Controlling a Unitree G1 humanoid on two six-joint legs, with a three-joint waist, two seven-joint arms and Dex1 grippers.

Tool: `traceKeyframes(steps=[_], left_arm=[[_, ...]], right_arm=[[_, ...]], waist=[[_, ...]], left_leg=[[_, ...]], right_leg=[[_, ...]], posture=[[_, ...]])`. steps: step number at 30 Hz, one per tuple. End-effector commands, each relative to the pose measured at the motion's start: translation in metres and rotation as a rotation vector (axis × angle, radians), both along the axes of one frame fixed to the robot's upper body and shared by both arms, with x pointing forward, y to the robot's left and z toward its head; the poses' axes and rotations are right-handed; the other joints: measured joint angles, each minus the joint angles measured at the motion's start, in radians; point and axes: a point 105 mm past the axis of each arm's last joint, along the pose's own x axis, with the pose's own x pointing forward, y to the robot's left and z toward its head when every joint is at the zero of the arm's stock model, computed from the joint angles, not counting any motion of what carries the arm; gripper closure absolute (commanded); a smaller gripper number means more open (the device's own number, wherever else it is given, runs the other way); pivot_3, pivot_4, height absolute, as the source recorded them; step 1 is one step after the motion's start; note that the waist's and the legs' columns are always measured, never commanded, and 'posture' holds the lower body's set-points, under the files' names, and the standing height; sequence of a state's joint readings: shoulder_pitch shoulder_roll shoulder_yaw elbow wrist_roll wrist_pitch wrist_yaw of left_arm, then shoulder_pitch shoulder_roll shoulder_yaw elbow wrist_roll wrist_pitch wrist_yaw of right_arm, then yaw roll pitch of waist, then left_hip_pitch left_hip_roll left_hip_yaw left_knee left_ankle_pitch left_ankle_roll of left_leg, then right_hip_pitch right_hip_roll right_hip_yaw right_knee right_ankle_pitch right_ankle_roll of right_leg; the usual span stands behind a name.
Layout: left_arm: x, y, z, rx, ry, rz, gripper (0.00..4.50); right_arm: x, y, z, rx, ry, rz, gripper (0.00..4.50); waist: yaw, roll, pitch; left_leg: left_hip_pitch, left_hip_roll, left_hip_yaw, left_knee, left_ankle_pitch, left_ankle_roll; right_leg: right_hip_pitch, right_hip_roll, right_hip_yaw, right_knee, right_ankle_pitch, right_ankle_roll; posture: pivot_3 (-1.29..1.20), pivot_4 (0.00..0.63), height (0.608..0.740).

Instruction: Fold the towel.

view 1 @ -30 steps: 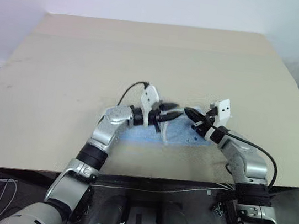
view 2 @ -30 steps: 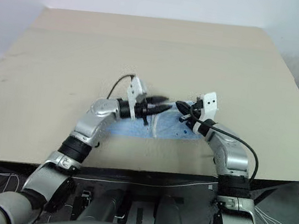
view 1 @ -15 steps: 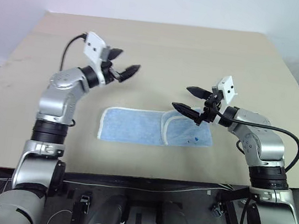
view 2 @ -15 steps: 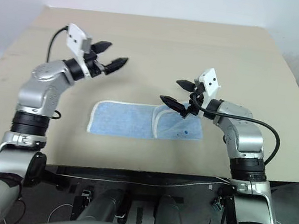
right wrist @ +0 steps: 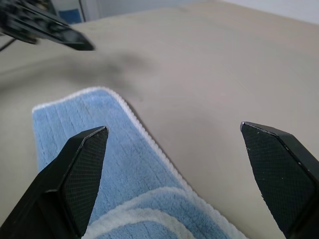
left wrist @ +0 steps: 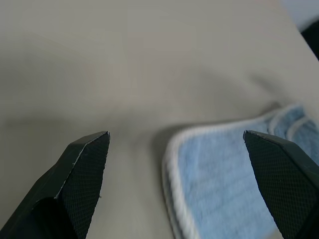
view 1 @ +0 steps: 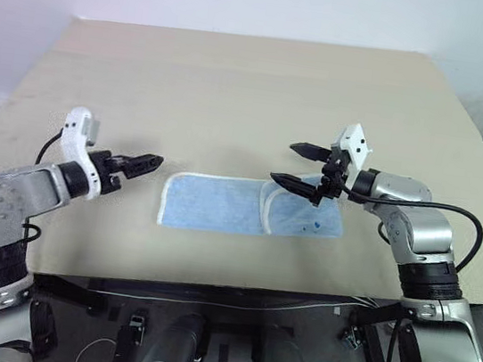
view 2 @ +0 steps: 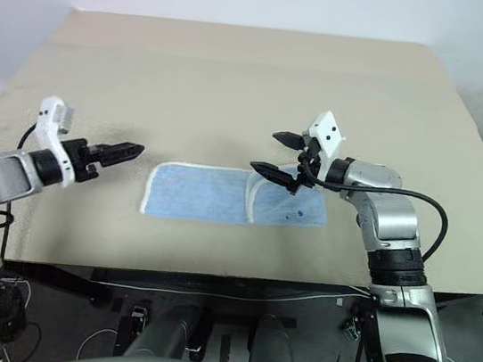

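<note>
We have the towel (view 1: 251, 207) lying flat on the table (view 1: 237, 81), close to the near edge and a little right of centre. It is already a long narrow strip, with its right-hand part doubled over the rest; the white-edged flap ends about two thirds of the way along. Long axis runs 9-to-3 o'clock across the table, the single-layer end pointing to 9 and the doubled end with the small dark logo to 3. Both grippers are off the cloth with jaws spread wide, holding nothing. The left gripper (view 1: 136, 164) hangs just off the towel's 9 o'clock end, fingers aimed along the strip toward 3. The right gripper (view 1: 302, 165) hovers over the doubled end, aimed toward 9. Our read: one fold is down and the next one, end to end, hasn't started. To do it well, we'd drop the left gripper low onto the 9 o'clock short edge, pinch the white hem rather than the fluffy middle, and carry it straight along the axis so the edges stack square. The right gripper can pin the doubled end so the strip doesn't drag. Risk: fluffy terry slipping from a shallow pinch, or a skewed carry leaving corners misaligned.
</note>
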State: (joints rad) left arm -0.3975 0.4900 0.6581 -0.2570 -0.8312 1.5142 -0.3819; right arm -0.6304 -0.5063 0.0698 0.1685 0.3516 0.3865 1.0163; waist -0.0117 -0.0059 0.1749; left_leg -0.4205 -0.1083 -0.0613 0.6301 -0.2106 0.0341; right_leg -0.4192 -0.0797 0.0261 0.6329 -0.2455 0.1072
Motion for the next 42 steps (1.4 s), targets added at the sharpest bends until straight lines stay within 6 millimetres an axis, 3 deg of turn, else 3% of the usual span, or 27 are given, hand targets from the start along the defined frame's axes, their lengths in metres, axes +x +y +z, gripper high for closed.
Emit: traceKeyframes(steps=[1, 6, 12, 18, 21, 33, 42], left_arm=[[-0.02, -0.008, 0.001, -0.073, -0.005, -0.012, 0.0], [-0.04, -0.025, -0.03, -0.132, 0.094, 0.01, 0.0], [-0.04, -0.024, -0.045, -0.238, 0.181, 0.144, 0.0], [-0.055, -0.03, -0.054, -0.307, 0.344, 0.189, 0.0], [-0.055, -0.042, -0.063, -0.328, 0.393, 0.192, 0.0], [-0.035, -0.062, -0.066, -0.411, 0.421, 0.152, 0.0], [-0.031, -0.082, -0.057, -0.462, 0.394, 0.082, 0.0]], right_arm=[[0.001, 0.006, 0.01, 0.006, -0.053, 0.02, 0.02], [0.001, 0.014, 0.004, 0.007, -0.043, 0.038, 0.02], [0.0, 0.018, 0.0, 0.007, -0.039, 0.042, 0.02], [0.002, 0.015, -0.004, 0.0, -0.035, 0.026, 0.02], [0.003, 0.018, -0.006, -0.011, -0.046, 0.024, 0.02], [0.006, 0.011, -0.009, -0.044, -0.071, -0.019, 0.02], [0.003, 0.009, -0.011, -0.042, -0.065, -0.03, 0.02]], waist=[[0.0, 0.0, 0.0], [-0.002, 0.0, 0.0], [0.002, 0.0, 0.0], [0.001, 0.0, -0.001], [0.002, 0.0, -0.001], [0.055, 0.006, -0.004], [0.052, 0.006, -0.004]], left_leg=[[0.0, 0.0, 0.0, 0.0, 0.0, 0.0], [0.001, 0.0, 0.0, 0.0, 0.0, -0.001], [0.002, 0.0, 0.0, 0.001, 0.0, -0.001], [0.003, 0.001, 0.0, -0.002, 0.0, -0.001], [0.008, 0.0, 0.0, -0.002, 0.0, -0.001], [0.012, 0.0, 0.0, -0.002, 0.0, 0.0], [0.011, -0.001, 0.0, -0.002, 0.0, 0.0]], right_leg=[[0.0, 0.0, 0.0, 0.0, 0.0, 0.0], [0.001, 0.0, 0.001, 0.001, 0.0, 0.0], [0.002, 0.0, 0.001, 0.002, 0.0, 0.0], [0.002, -0.001, 0.003, 0.001, 0.0, -0.001], [0.007, -0.001, 0.003, -0.001, -0.002, -0.004], [0.014, -0.002, 0.001, -0.004, -0.003, -0.007], [0.014, -0.003, 0.001, -0.006, -0.003, -0.007]], posture=[[0.0, 0.15, 0.74], [0.0, 0.15, 0.74], [0.0, 0.15, 0.74], [0.0, 0.15, 0.74], [0.0, 0.15, 0.74], [0.0, 0.15, 0.74], [0.0, 0.15, 0.74]])
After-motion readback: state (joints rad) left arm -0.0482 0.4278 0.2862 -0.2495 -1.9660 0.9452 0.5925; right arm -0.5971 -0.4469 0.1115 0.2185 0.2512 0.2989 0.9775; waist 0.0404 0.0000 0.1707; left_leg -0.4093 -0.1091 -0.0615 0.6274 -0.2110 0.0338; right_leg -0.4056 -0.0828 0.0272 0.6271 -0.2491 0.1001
